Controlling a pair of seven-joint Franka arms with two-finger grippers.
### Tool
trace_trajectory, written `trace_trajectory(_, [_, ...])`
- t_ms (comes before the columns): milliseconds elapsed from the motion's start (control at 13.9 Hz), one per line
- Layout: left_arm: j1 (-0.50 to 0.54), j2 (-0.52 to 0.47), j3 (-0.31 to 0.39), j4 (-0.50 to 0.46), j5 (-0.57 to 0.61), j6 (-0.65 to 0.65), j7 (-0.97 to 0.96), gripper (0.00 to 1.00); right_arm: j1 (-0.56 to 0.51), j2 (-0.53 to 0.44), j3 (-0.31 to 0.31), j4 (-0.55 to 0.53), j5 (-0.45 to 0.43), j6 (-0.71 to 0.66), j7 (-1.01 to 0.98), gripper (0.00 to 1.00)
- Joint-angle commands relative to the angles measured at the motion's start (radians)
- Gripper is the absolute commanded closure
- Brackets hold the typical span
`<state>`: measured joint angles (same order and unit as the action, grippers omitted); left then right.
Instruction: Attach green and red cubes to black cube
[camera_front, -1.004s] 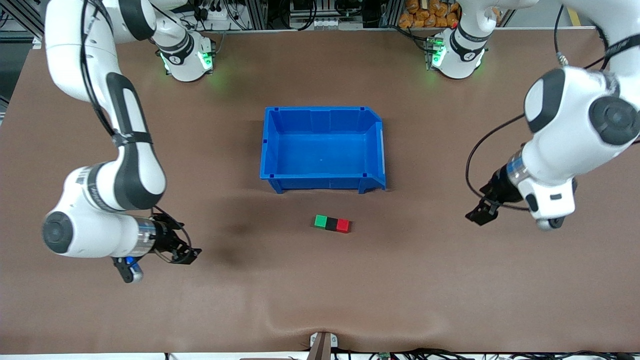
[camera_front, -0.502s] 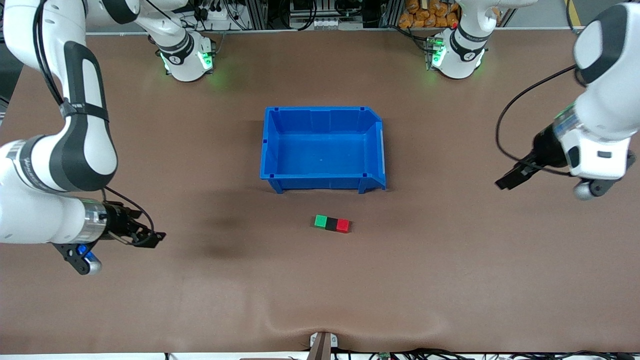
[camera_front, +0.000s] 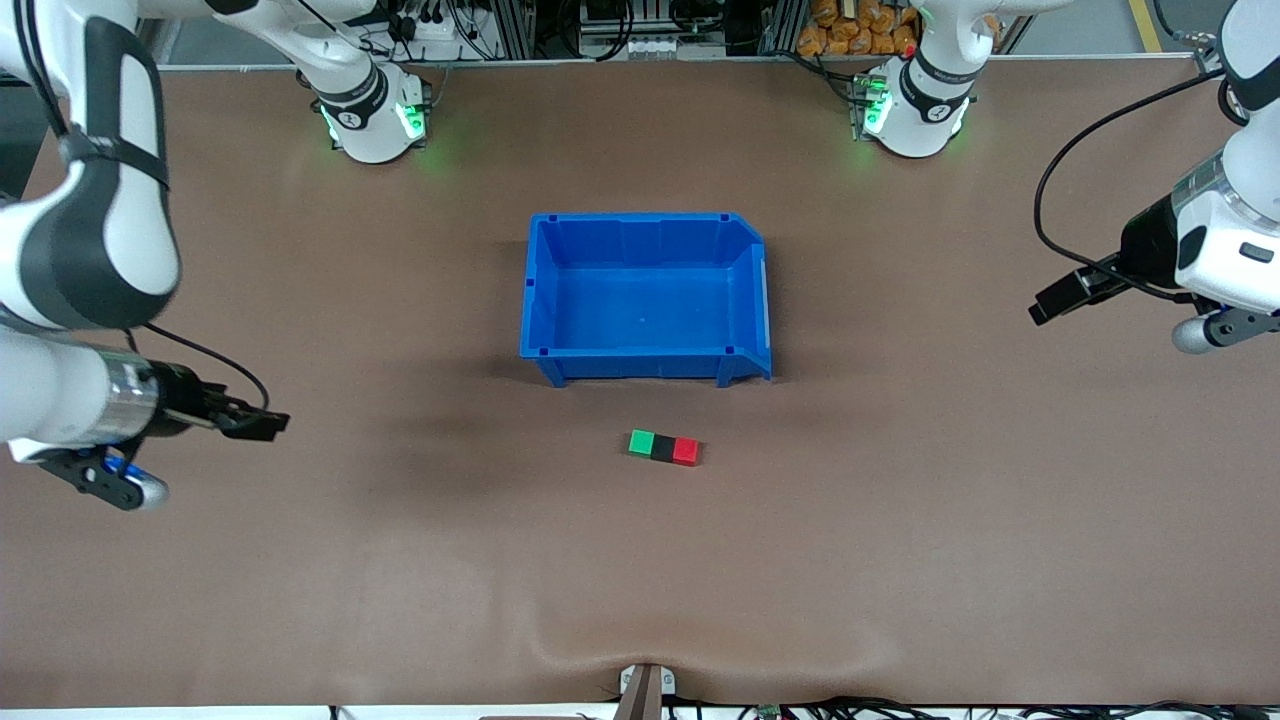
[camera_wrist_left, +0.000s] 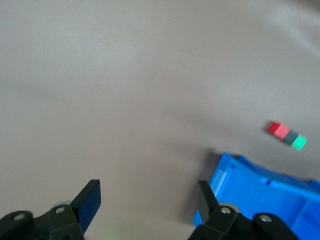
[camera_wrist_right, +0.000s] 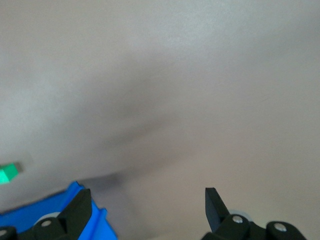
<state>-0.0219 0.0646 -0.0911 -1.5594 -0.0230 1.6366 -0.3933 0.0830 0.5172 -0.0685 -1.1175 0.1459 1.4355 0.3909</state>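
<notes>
The green cube (camera_front: 641, 441), black cube (camera_front: 662, 447) and red cube (camera_front: 685, 451) lie joined in one row on the table, black in the middle, nearer the front camera than the blue bin. They also show in the left wrist view as the red cube (camera_wrist_left: 277, 129), black cube (camera_wrist_left: 289, 136) and green cube (camera_wrist_left: 299, 143). The right wrist view shows only the green cube (camera_wrist_right: 8, 173). My left gripper (camera_front: 1050, 305) (camera_wrist_left: 147, 192) is open and empty above the table at the left arm's end. My right gripper (camera_front: 265, 425) (camera_wrist_right: 147, 197) is open and empty at the right arm's end.
An empty blue bin (camera_front: 540, 300) stands mid-table, farther from the front camera than the cubes; its corner shows in the left wrist view (camera_wrist_left: 260, 190) and the right wrist view (camera_wrist_right: 45, 212). The brown table cover (camera_front: 640, 580) has a ripple at its front edge.
Both arms have drawn away from the cube row toward their own ends of the table. The three cubes and the bin have not moved.
</notes>
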Motion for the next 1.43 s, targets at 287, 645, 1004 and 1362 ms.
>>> trace_trajectory(287, [0.000,-0.063,0.036,-0.024,0.044,-0.064,0.330,0.14,-0.058,-0.173,0.019,-0.097,-0.034,-0.053,-0.156,0.00])
trace_trajectory(645, [-0.003,-0.077,0.007,-0.007,0.074,-0.119,0.448,0.14,-0.071,-0.255,0.019,-0.134,-0.057,-0.067,-0.202,0.00])
trace_trajectory(1004, [-0.006,-0.086,0.004,0.001,0.093,-0.127,0.462,0.13,-0.078,-0.299,0.019,-0.136,-0.058,-0.121,-0.207,0.00])
trace_trajectory(1362, [-0.009,-0.078,0.007,0.015,0.124,-0.121,0.465,0.13,-0.104,-0.353,0.021,-0.172,-0.062,-0.129,-0.214,0.00])
